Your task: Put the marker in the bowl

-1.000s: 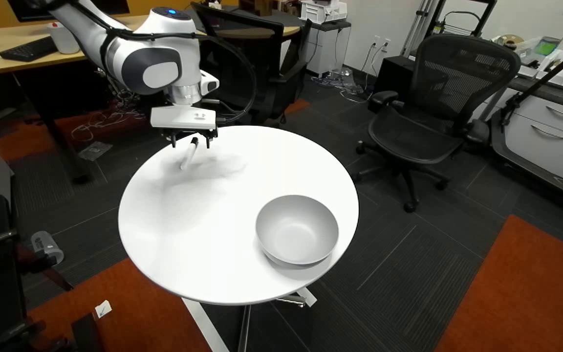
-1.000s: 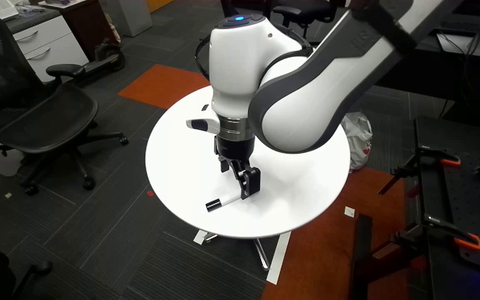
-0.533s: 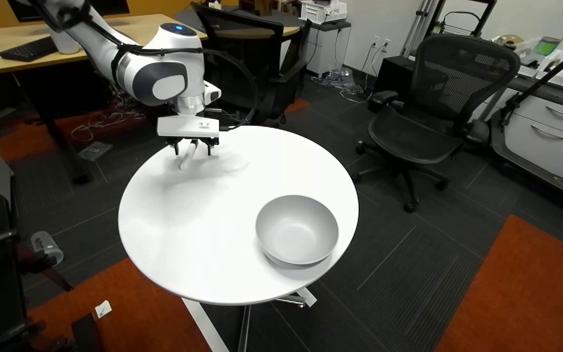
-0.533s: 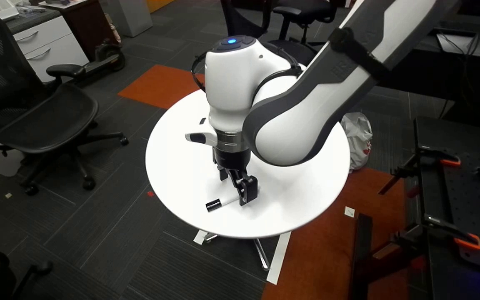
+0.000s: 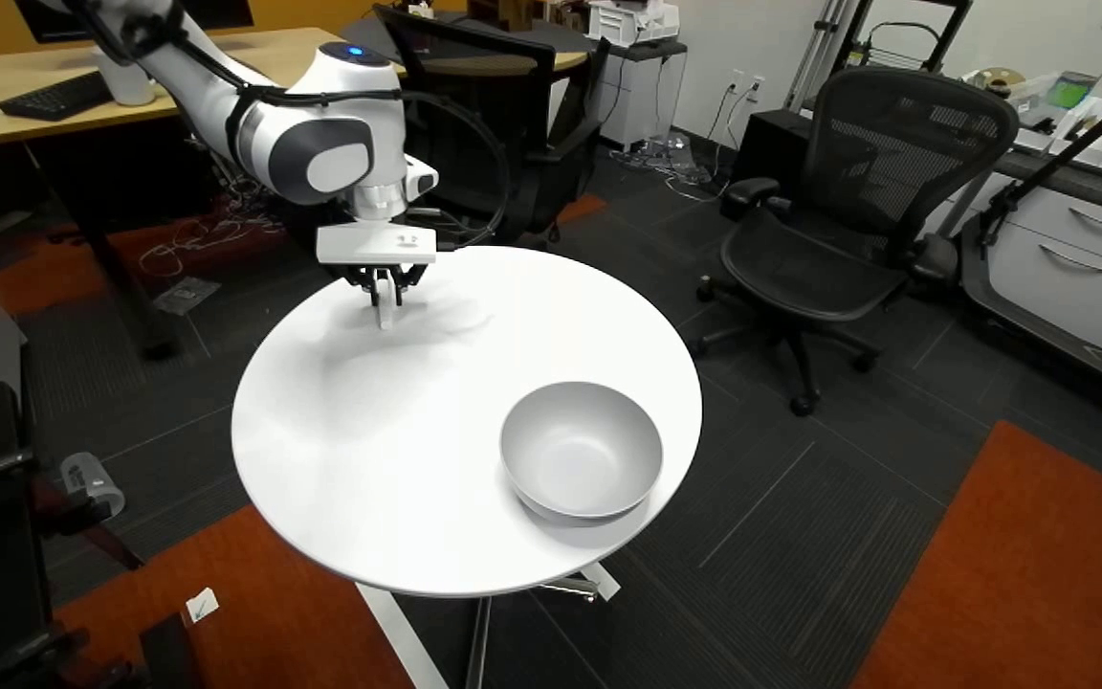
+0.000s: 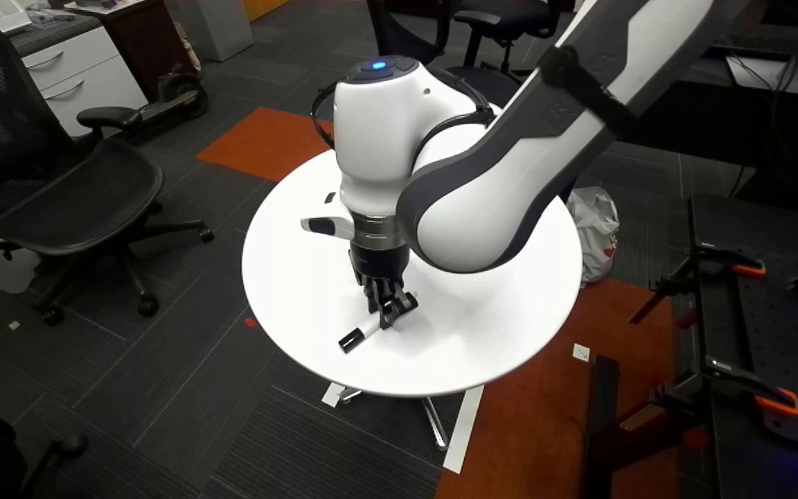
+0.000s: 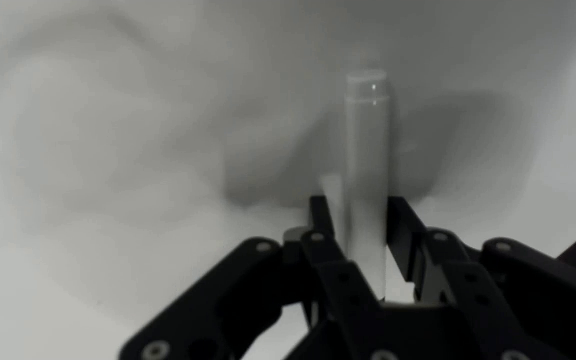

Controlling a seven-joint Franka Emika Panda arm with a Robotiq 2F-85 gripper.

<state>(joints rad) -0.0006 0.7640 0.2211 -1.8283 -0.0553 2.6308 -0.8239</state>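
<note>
Tool around marker, tabletop between, bowl near edge

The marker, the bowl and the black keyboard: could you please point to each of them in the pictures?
Marker (image 7: 367, 160): in the wrist view, on its pale barrel.
Bowl (image 5: 582, 455): in an exterior view, on its bare inside.
Black keyboard (image 5: 56, 96): in an exterior view, on its keys.

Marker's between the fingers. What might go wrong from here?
Uneven grip: in the wrist view the marker looks nearer one finger than the other, so the hand may drop it.
Snag: its black end juts past the hand and might clip the bowl.
Fall: the bowl stands near the edge of the table; a bump could send it over.
</note>
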